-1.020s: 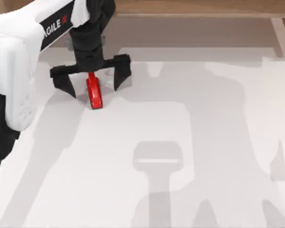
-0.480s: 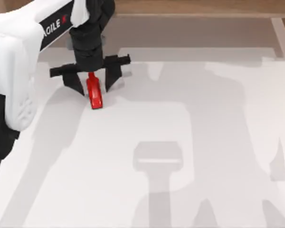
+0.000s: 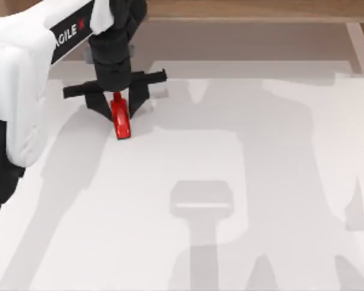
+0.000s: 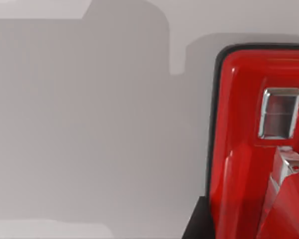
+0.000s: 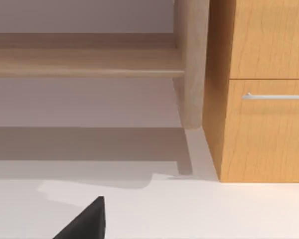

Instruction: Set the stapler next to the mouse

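- My left arm's white link carries the white lettering "AGILE" on a black band, with a red mark after it.
- My left gripper (image 3: 117, 108) sits at the table's (image 3: 242, 182) far left, fingers drawn in narrow against both sides of the stapler (image 3: 121, 119).
- Stapler: glossy red, lying on the white tabletop between the fingers; left wrist view shows its thin dark base and a small metal window (image 4: 279, 113).
- Table surface plain white, crossed by grey shadows.
- Right wrist view: wooden cabinet (image 5: 264, 99) with a metal drawer handle (image 5: 275, 96); I cannot tell my right gripper's opening.
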Controlling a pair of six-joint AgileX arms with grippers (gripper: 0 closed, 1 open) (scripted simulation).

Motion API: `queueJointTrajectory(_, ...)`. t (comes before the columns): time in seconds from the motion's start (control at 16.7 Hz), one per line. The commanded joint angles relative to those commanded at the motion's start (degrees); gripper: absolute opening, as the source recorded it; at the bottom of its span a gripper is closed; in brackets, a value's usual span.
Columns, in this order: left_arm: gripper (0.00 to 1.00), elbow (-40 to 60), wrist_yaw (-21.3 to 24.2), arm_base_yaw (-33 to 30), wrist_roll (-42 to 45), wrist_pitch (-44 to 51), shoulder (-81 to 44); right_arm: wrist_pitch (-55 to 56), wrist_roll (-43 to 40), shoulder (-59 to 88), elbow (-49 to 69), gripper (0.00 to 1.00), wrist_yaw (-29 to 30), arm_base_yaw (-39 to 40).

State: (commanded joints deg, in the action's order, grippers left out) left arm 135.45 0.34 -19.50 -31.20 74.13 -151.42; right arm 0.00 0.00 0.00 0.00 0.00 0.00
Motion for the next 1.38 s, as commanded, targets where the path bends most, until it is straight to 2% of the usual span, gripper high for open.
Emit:
queueJointTrajectory(0.42, 0.00, 0.2, 0.0, -0.2, 0.1, 0.2, 0.0, 0.0, 0.0, 0.0, 0.0, 1.00, 0.0, 0.0)
queueJointTrajectory(0.84, 0.00, 7.4, 0.0, -0.2, 0.1, 7.1, -0.3, 0.0, 0.0, 0.0, 0.0, 1.00, 0.0, 0.0)
queueJointTrajectory(1.38, 0.00, 6.3, 1.6, -0.7, 1.9, 10.2, 5.2, 0.0, 0.0, 0.0, 0.0, 1.00, 0.0, 0.0)
